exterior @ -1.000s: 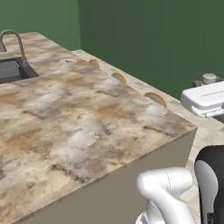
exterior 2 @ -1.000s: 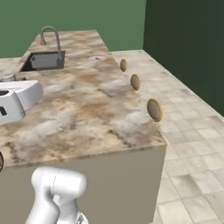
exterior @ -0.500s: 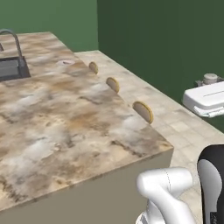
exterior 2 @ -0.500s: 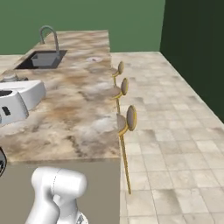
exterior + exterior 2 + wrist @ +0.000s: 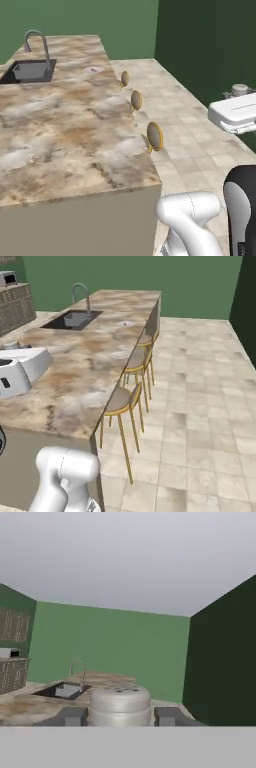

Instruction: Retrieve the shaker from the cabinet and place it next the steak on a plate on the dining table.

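Your gripper [image 5: 120,716] is clenched on the shaker [image 5: 120,705]: in the hand view the two dark fingertips [image 5: 70,716] stand against either side of its grey body, and its perforated cap faces up between them, so the shaker's long axis runs upright, cap toward the ceiling, base down out of sight below the tips. Compared with the views a second ago, the whole scene has swung: the marbled dining table [image 5: 75,140] now lies lengthwise ahead, the stools [image 5: 122,401] along its right edge show more fully, and the black sink [image 5: 30,70] with its faucet [image 5: 37,42] has slid to the right; this is the base turning, not the furniture moving. Read this as the carry stage, shaker already out of the cabinet and the base lining up with the table. The small pale plate [image 5: 93,70] lies far down the top, near the sink; whether the steak is on it is too small to tell, so you likely need further travel before placing
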Motion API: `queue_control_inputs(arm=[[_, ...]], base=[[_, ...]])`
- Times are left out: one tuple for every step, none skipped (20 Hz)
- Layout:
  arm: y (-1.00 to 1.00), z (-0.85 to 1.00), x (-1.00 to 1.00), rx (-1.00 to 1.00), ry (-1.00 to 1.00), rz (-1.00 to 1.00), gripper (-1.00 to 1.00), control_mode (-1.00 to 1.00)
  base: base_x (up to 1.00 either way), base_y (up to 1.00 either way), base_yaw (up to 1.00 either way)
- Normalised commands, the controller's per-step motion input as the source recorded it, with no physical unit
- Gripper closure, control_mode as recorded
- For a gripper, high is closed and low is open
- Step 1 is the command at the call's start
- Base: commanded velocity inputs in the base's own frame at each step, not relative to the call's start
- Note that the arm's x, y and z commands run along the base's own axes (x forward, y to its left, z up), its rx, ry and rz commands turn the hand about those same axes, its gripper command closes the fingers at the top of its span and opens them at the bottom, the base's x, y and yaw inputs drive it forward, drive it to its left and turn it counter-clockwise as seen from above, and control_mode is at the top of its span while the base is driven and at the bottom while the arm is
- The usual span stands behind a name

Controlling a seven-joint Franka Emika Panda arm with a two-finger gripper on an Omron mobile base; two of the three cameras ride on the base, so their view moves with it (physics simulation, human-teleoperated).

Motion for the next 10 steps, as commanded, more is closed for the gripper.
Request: queue_control_inputs(arm=[[0.00, 0.00, 0.00, 0.00, 0.00, 0.00, 1.00, 1.00], [0.00, 0.00, 0.00, 0.00, 0.00, 0.00, 1.00, 1.00], [0.00, 0.00, 0.00, 0.00, 0.00, 0.00, 1.00, 1.00], [0.00, 0.00, 0.00, 0.00, 0.00, 0.00, 1.00, 1.00], [0.00, 0.00, 0.00, 0.00, 0.00, 0.00, 1.00, 1.00], [0.00, 0.00, 0.00, 0.00, 0.00, 0.00, 1.00, 1.00], [0.00, 0.00, 0.00, 0.00, 0.00, 0.00, 1.00, 1.00], [0.00, 0.00, 0.00, 0.00, 0.00, 0.00, 1.00, 1.00], [0.00, 0.00, 0.00, 0.00, 0.00, 0.00, 1.00, 1.00], [0.00, 0.00, 0.00, 0.00, 0.00, 0.00, 1.00, 1.00]], base=[[0.00, -0.52, 0.75], [0.00, -0.29, 0.84], [-0.01, -0.21, 0.88], [-0.17, -0.17, 0.90], [-0.43, -0.03, 0.96], [-0.39, 0.00, 1.00], [-0.34, 0.00, 1.00], [-0.31, 0.00, 1.00], [-0.26, 0.00, 1.00], [-0.25, 0.00, 1.00]])
